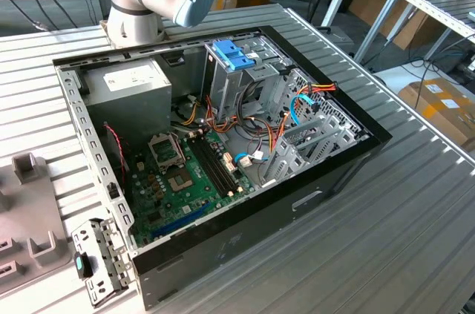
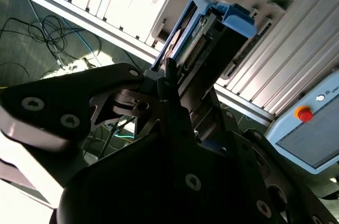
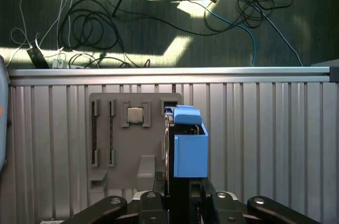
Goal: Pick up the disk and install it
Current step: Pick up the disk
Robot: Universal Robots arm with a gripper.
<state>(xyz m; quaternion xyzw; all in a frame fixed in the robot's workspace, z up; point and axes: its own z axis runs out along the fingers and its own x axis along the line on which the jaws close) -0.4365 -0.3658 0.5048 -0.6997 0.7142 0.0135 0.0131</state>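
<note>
The disk (image 3: 183, 152) is a flat drive in a light-blue plastic carrier, seen edge-on in the first wrist view, and its connector edge (image 2: 204, 36) shows in the second wrist view. My gripper (image 3: 179, 188) is shut on it, one dark finger against each flat side (image 2: 170, 78). It hangs over a grey fixture plate (image 3: 114, 176) on the ribbed metal table. The open computer case (image 1: 223, 247) lies on that table in the exterior view, with its drive cage (image 1: 245, 80) near the back under a blue latch piece (image 1: 233, 54).
The fixture plate carries a processor chip (image 3: 135, 114) and narrow slots (image 3: 95, 134). Cables (image 3: 90, 28) lie on the floor past the table edge. A pendant with a red button (image 2: 303, 114) sits nearby. The case holds a power supply (image 1: 130, 87), motherboard (image 1: 182, 180) and loose wires. A metal bracket (image 1: 100, 258) lies outside.
</note>
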